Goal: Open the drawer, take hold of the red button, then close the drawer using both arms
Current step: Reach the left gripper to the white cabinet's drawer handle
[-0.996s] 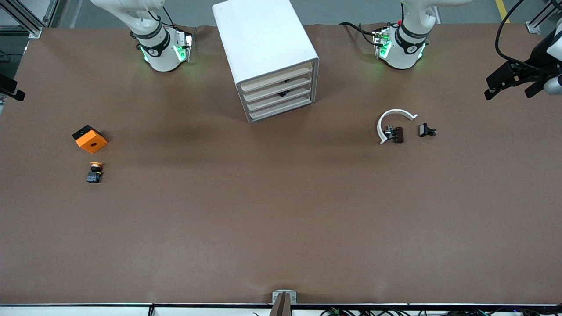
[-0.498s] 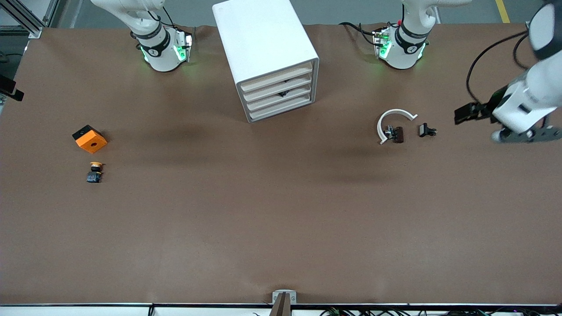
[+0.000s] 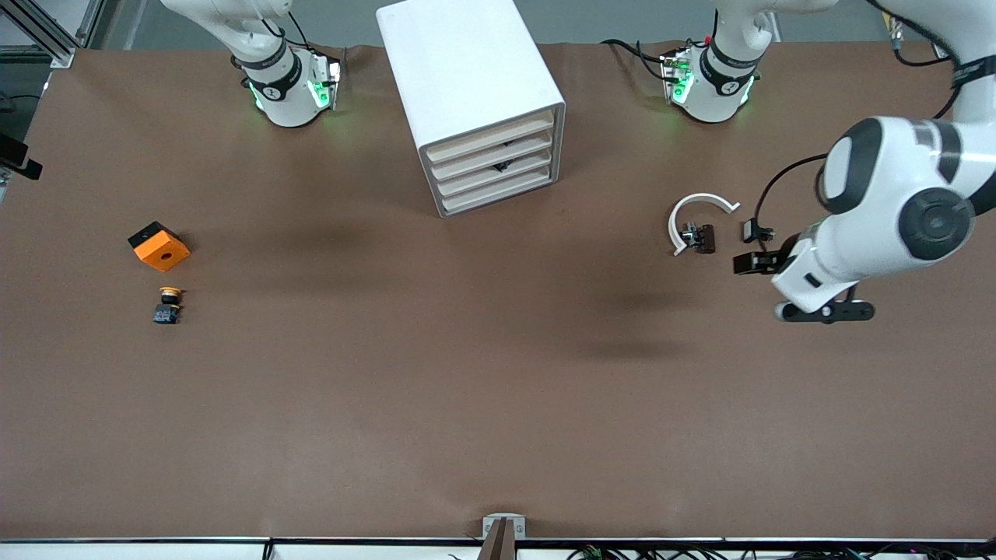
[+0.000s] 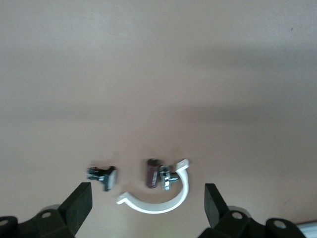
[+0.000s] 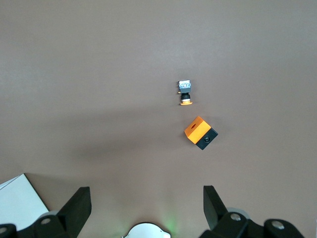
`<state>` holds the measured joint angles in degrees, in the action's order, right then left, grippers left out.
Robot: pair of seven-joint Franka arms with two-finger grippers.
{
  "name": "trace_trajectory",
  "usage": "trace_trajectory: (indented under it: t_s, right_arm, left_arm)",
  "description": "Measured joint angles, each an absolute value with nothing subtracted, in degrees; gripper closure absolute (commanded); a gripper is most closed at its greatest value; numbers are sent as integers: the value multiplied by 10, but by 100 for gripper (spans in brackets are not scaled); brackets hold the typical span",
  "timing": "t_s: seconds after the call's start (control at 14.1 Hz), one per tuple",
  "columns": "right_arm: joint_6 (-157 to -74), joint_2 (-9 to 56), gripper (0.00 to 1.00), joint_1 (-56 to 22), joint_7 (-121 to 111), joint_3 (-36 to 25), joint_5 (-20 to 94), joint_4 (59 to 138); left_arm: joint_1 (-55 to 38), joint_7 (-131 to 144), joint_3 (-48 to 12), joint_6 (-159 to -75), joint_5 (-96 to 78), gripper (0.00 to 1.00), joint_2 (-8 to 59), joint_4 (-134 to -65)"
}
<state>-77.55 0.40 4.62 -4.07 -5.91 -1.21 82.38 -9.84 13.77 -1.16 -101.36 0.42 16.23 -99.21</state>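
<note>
Brown counter (image 3: 467, 373) carries a white four-drawer cabinet (image 3: 475, 101), all drawers shut; the red-capped button is not visible. Left hand (image 4: 147, 206), fingers spread, hangs over a white curved clip (image 3: 695, 220) and small black part (image 3: 756, 231). Right hand (image 5: 146, 207), fingers spread, waits above an orange cube (image 5: 200, 133) and yellow-capped button (image 5: 184, 92).

Drawer cabinet (image 3: 471, 101) between arm bases; cube (image 3: 159, 246), yellow-capped button (image 3: 167, 305) toward right arm's end

White jointed arms (image 3: 887, 202) with black bands, black cables, green lights glowing at the bases (image 3: 292, 89).
</note>
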Motion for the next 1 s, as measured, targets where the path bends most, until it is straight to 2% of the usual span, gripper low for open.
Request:
trace_trajectory:
  t_s: [0.43, 0.71, 1.0]
  right_arm:
    - [-781, 19, 0, 48, -41, -59, -12, 827]
    - [-786, 30, 0, 48, -41, -59, -12, 827]
    - [-786, 33, 0, 45, -41, -56, -12, 827]
  left_arm:
    - [-179, 401, -19, -1035, -2, 0, 232, -960]
    - [-208, 602, -37, -948, -112, 0, 283, -898]
    - [-205, 761, -36, -912, -245, 0, 348, -829]
